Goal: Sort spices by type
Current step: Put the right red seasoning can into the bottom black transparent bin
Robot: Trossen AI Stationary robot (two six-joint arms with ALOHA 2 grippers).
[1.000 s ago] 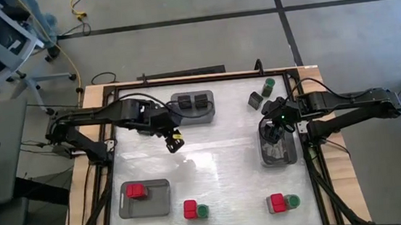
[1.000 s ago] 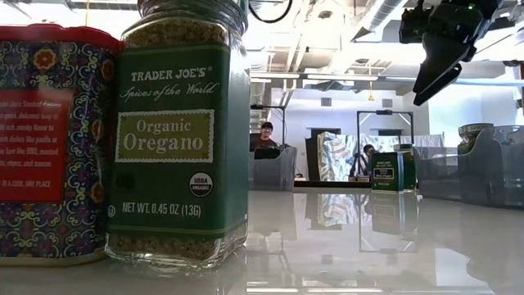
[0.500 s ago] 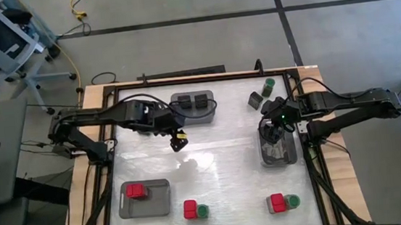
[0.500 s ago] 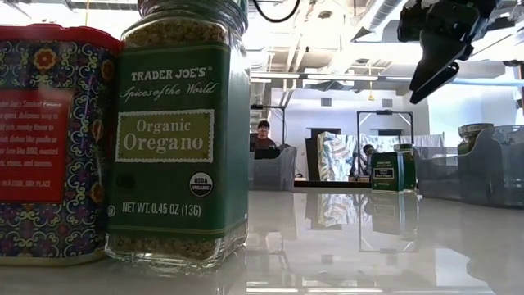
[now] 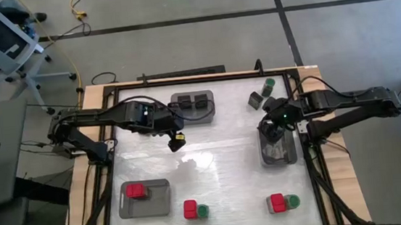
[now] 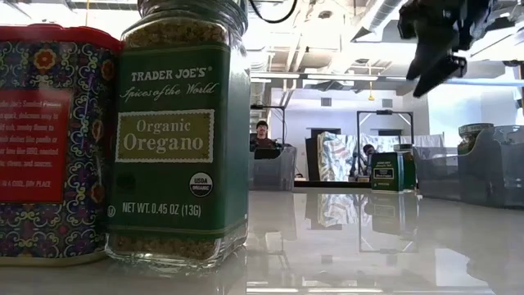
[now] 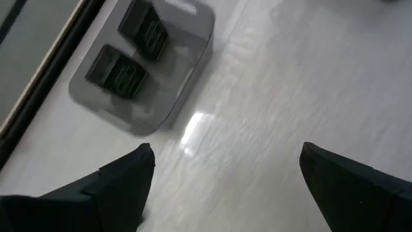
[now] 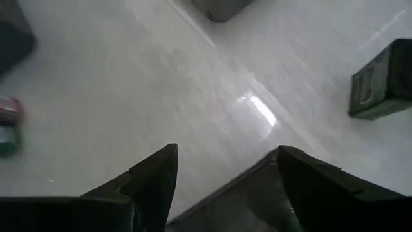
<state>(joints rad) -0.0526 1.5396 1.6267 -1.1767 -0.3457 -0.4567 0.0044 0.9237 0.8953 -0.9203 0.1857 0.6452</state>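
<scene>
My left gripper (image 5: 176,140) hangs open over the bare table, just in front of the grey tray (image 5: 211,111). Two black spices (image 7: 143,29) (image 7: 117,71) lie in that tray. My right gripper (image 5: 271,129) is open above the right-hand tray (image 5: 280,156); nothing is between its fingers. A red spice (image 5: 135,191) lies in the near-left tray (image 5: 157,202). Two red-and-green pairs stand on the table at the near edge (image 5: 191,209) (image 5: 277,203). A dark box (image 5: 255,101) and a green-lidded jar (image 5: 268,86) stand at the far right.
The oregano jar (image 6: 180,131) and a red tin (image 6: 49,139) fill the low view's left half. A jar (image 6: 475,133) shows inside the right tray's wall (image 6: 491,168). The middle of the table (image 5: 212,162) is bare. People sit in the room beyond.
My left gripper has opened while staying in front of the far tray. My right gripper has turned a little above the right tray.
</scene>
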